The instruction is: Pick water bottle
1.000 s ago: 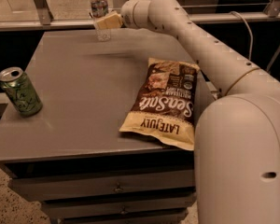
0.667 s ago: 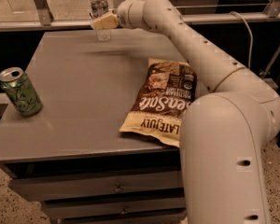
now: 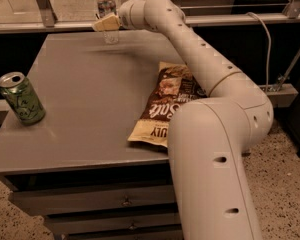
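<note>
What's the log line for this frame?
gripper: at middle of water bottle, far edge of table | water bottle: upright on table | green can: standing, near-left | chip bag: flat, beside arm | task: bottle not lifted

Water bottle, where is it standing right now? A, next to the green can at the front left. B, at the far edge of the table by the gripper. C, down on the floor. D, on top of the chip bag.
B: the water bottle stands upright at the far edge of the table with the gripper at its middle, far from the green can and the chip bag.
</note>
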